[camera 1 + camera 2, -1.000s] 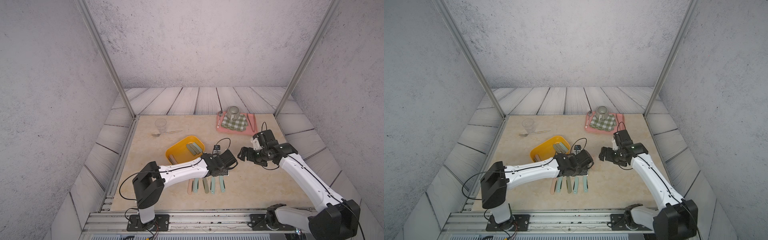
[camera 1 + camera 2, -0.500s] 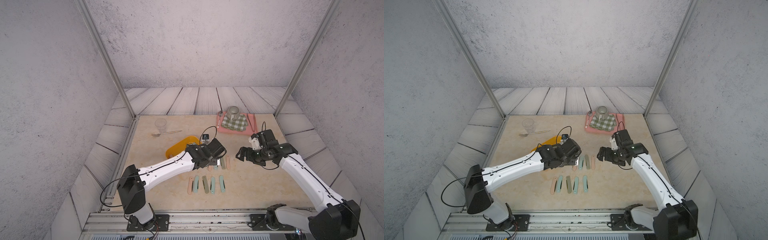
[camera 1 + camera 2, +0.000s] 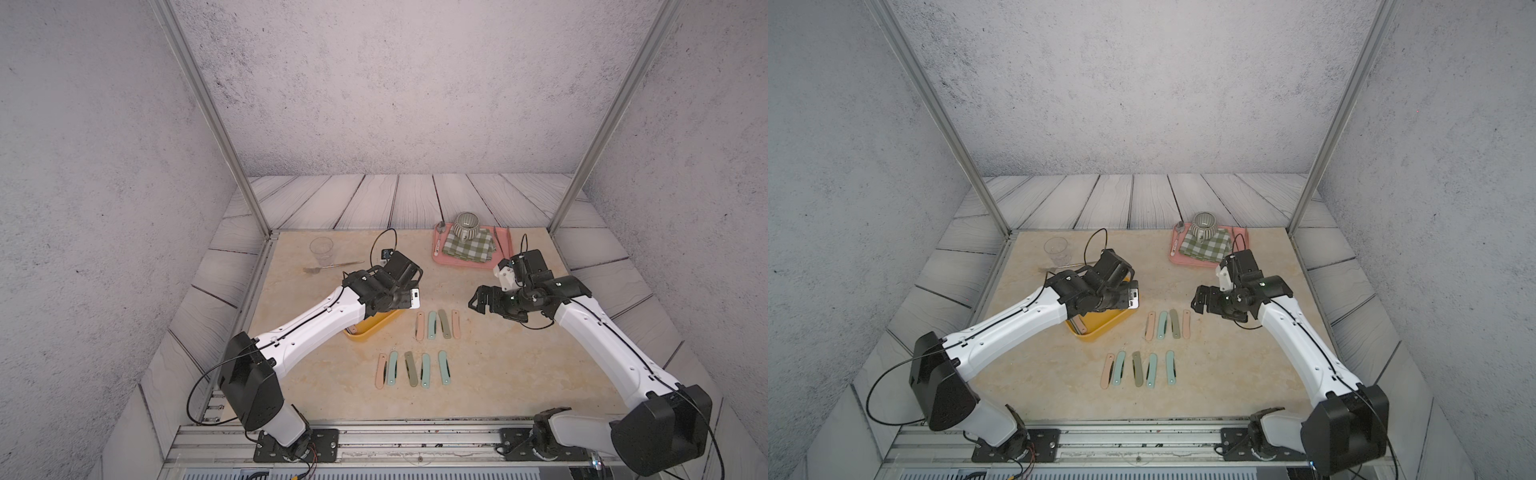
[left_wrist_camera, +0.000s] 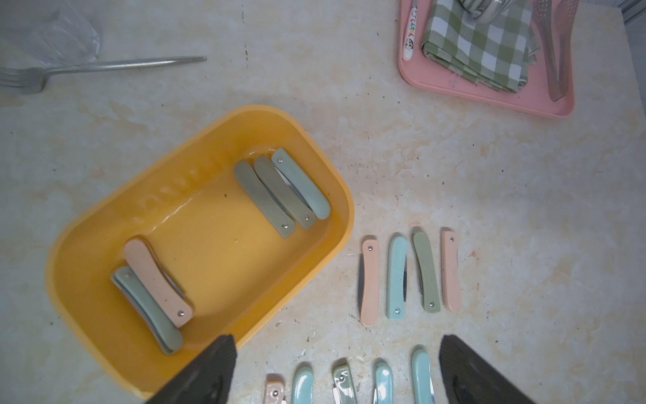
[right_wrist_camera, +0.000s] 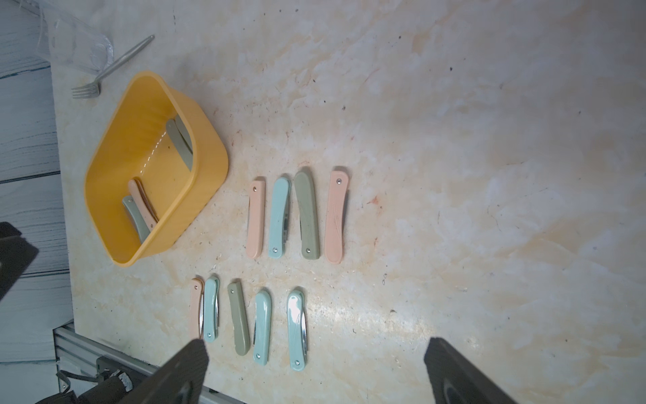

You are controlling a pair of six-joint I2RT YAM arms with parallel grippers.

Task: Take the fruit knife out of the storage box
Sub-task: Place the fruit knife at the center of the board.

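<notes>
On the table (image 3: 519, 374), the near row (image 3: 413, 369) of five folded knives lies free, with the second row (image 3: 438, 325) of four beyond it. The left end effector (image 4: 335, 349), over the far row a second ago, has swung back above the storage box (image 4: 316, 150), jaws wide and empty. Several fruit knives (image 4: 283, 190) remain inside, so another pick likely follows. The right end effector (image 5: 314, 353) hangs wide, empty.

1. Storage box (image 4: 164, 189): plain yellow-orange.
2. Fruit knives (image 4: 396, 276): peach, mint and olive handles, all plain.
3. Tray (image 4: 451, 85) at 1 o'clock: pink; cloth (image 4: 479, 45) on it is green-white check, mug (image 3: 466, 224) has grey-green stripes.
4. Tabletop (image 4: 524, 210): beige, kinda marbled.
</notes>
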